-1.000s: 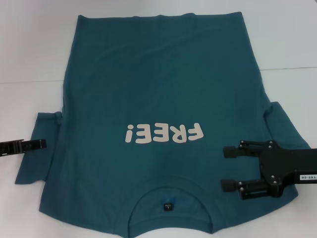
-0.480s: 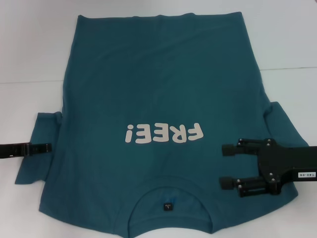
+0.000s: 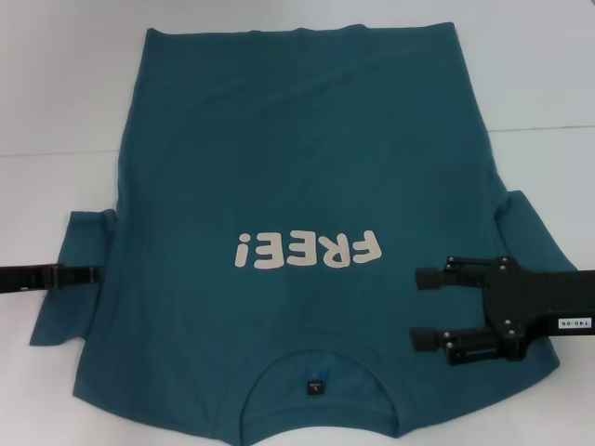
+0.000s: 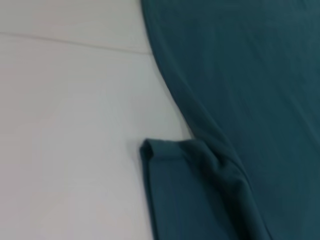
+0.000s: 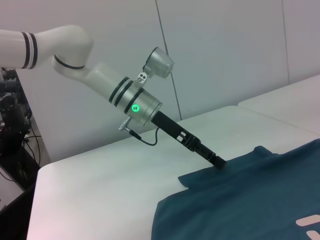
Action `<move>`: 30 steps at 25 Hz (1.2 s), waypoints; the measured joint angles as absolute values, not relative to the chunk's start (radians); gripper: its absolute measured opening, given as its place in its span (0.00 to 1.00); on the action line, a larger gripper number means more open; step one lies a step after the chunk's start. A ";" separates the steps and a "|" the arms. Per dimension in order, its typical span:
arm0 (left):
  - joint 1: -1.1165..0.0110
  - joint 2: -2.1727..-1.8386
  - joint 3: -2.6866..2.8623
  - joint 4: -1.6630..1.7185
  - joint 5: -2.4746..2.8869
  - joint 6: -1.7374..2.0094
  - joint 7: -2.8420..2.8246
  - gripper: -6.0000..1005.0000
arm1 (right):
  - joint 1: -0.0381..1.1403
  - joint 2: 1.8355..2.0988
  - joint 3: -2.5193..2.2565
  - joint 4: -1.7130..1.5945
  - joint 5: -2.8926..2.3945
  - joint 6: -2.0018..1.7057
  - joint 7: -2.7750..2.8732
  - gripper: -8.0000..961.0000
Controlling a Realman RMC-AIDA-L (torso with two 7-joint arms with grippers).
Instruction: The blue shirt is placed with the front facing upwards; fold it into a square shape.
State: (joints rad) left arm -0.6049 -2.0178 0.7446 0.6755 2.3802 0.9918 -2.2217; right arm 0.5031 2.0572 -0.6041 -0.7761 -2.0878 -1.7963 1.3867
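The blue shirt (image 3: 297, 223) is spread flat on the white table (image 3: 56, 84), front up, collar (image 3: 321, 372) nearest the robot, hem farthest, "FREE!" lettering (image 3: 309, 251) between them across the chest.

Near side first — the right gripper (image 3: 426, 308) is over the shirt's right shoulder area just beside the collar, fingers clearly apart, nothing held, cloth seen between them. Whether it touches the fabric cannot be told.

The left gripper (image 3: 93, 275) is low over the left sleeve (image 3: 70, 279), tip at the sleeve near the body seam; in the right wrist view its tip (image 5: 220, 162) seems to meet the sleeve edge. Fingers seen edge-on — apart or together cannot be told.

Step judged: getting a grip on both sides for the first fold, sleeves inward. To be done well, each pinch should be taken at the shoulder or sleeve edge, all layers caught, both sides lifted evenly so the body is not dragged askew. The bunched fold at the left armpit (image 4: 210, 160) should be smoothed, or the crease will be carried into the square.
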 joint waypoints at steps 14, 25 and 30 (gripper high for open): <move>-0.609 -2.017 0.747 0.642 2.382 0.920 -2.223 0.85 | 0.508 2.057 -0.605 -0.778 -2.088 -1.792 1.395 0.94; -0.624 -2.011 0.750 0.610 2.382 0.923 -2.226 0.85 | 0.515 2.055 -0.606 -0.778 -2.090 -1.785 1.400 0.94; -0.621 -2.013 0.752 0.613 2.380 0.940 -2.222 0.69 | 0.516 2.052 -0.606 -0.778 -2.091 -1.784 1.409 0.94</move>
